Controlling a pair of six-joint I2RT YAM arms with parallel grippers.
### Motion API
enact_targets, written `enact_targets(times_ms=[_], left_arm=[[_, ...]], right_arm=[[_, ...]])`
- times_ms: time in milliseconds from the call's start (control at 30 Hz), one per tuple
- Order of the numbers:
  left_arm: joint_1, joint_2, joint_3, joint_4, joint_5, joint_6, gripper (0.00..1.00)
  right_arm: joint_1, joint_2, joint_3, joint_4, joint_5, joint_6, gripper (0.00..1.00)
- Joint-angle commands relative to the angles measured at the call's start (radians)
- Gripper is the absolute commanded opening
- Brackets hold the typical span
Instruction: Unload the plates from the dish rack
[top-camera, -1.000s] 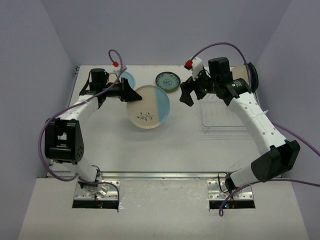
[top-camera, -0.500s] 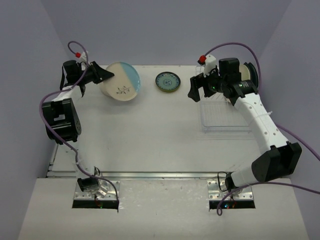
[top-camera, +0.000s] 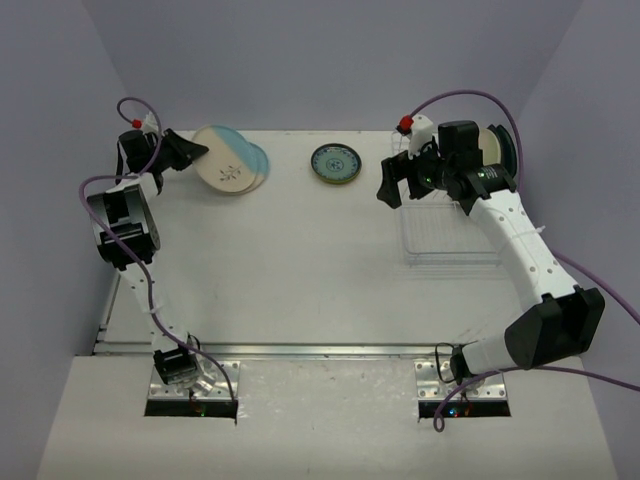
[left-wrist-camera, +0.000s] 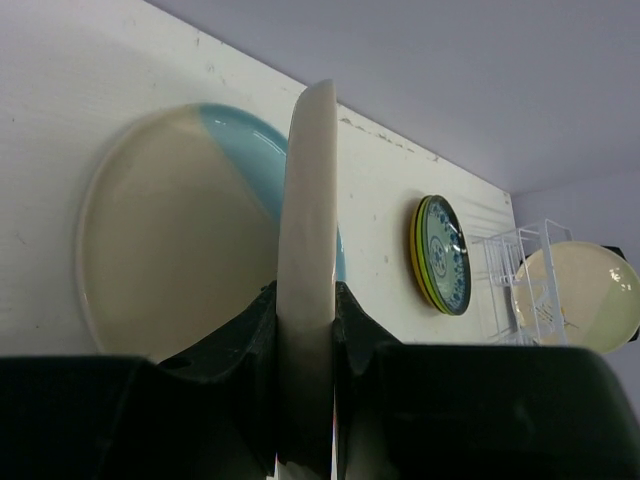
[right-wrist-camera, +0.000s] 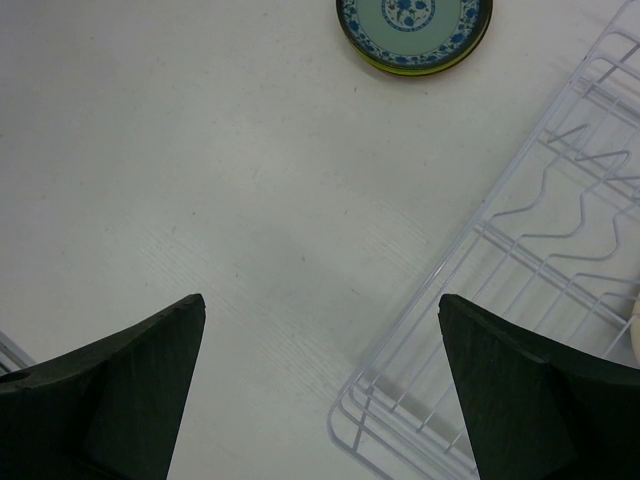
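1. Plate (left-wrist-camera: 307, 200) stands edge-on in the left gripper (top-camera: 192, 152), whose fingers clamp its rim, likely for stacking.
2. Just beyond that hand, a matching plate (left-wrist-camera: 170, 240) lies flat under it.
3. Farther off sits the patterned plate (left-wrist-camera: 443, 255).
4. We see the right gripper (right-wrist-camera: 320, 300) wide open and empty, the rack (right-wrist-camera: 520, 260) just to its right; a cream plate (left-wrist-camera: 575, 295) waits at the rack's far end.

Lab booth, bare lavender walls (top-camera: 330, 60)

plates (top-camera: 232, 160) far left, dish rack (top-camera: 450, 241) right
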Motion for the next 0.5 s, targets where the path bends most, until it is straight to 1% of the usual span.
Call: enact_targets(times_ms=[0, 167, 200, 267, 333, 400, 467], left_arm=[[-0.003, 0.008, 0.068, 0.152, 0.03, -0.077, 0.0], [0.006, 0.052, 0.061, 0.144, 0.024, -0.087, 0.0], [0.006, 0.061, 0.065, 0.132, 0.017, -0.079, 0.0], [0.007, 0.07, 0.081, 0.058, -0.007, -0.044, 0.0], [0.008, 0.073, 0.085, 0.001, -0.06, 0.005, 0.07], [0.008, 0.072, 0.09, -0.073, -0.101, 0.077, 0.21], [0.008, 0.07, 0.098, -0.134, -0.153, 0.132, 0.28]], right_arm=[[0.0, -0.034, -0.012, 0.037, 0.012, -0.008, 0.99], [-0.001, -0.022, -0.01, 0.037, 0.006, -0.006, 0.99], [-0.001, -0.02, -0.008, 0.037, 0.002, -0.004, 0.99], [-0.001, -0.014, -0.007, 0.037, -0.005, -0.002, 0.99], [0.001, -0.008, -0.006, 0.037, -0.013, 0.001, 0.99], [-0.001, -0.003, -0.004, 0.034, -0.015, 0.001, 0.99], [-0.001, 0.002, -0.003, 0.033, -0.015, 0.0, 0.99]])
